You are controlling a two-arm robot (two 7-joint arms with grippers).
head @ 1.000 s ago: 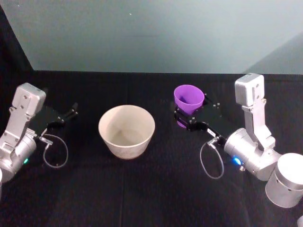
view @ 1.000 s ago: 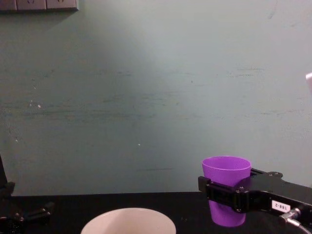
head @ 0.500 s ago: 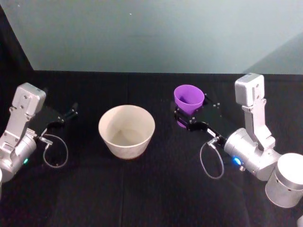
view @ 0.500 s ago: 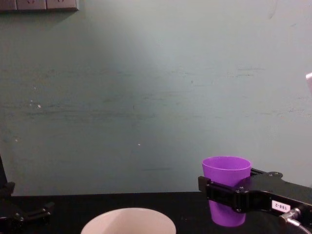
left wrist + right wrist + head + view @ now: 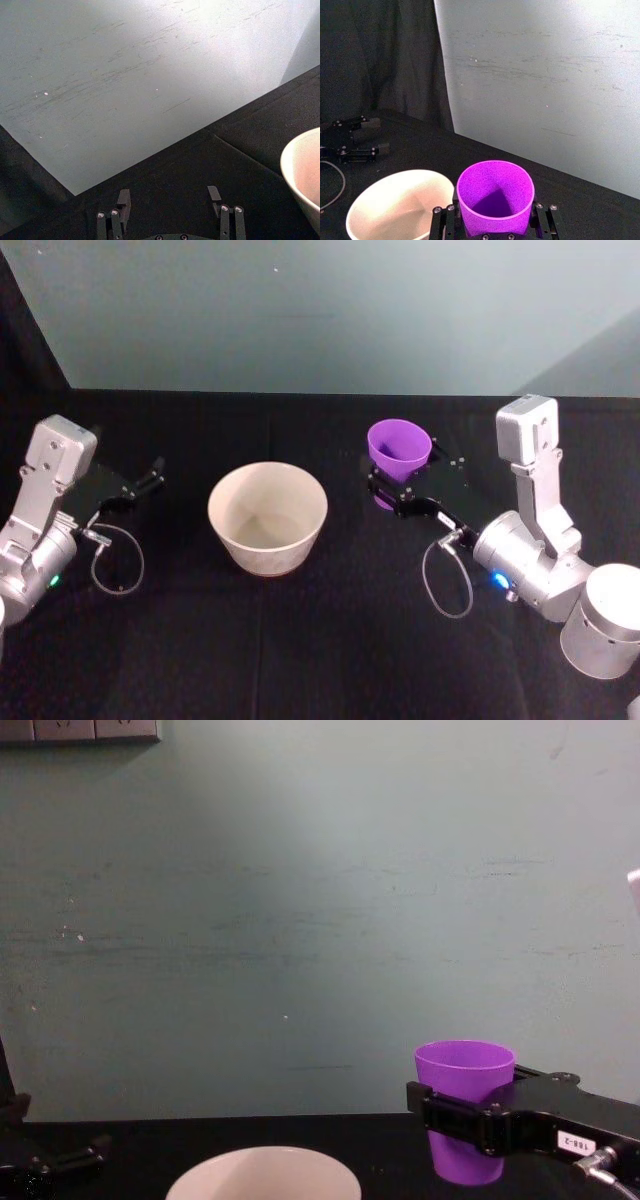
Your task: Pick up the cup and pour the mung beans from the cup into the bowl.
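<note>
On the black worktop [image 5: 300, 640], the wide off-white bowl [image 5: 218, 525] sits near the middle, and its inside shows a smooth, pale surface down to the bottom. Near it on the right, not touching, the purple cup [image 5: 400, 448] stands upright. The right hand [image 5: 388, 488] is clamped around its lower half, one black finger on each side. The right wrist view shows plain purple inside the cup down to its base. Whether that base rests on the worktop cannot be told. Left of the bowl and apart from it, the left hand [image 5: 151, 474] has its fingers spread, gripping nothing.
</note>
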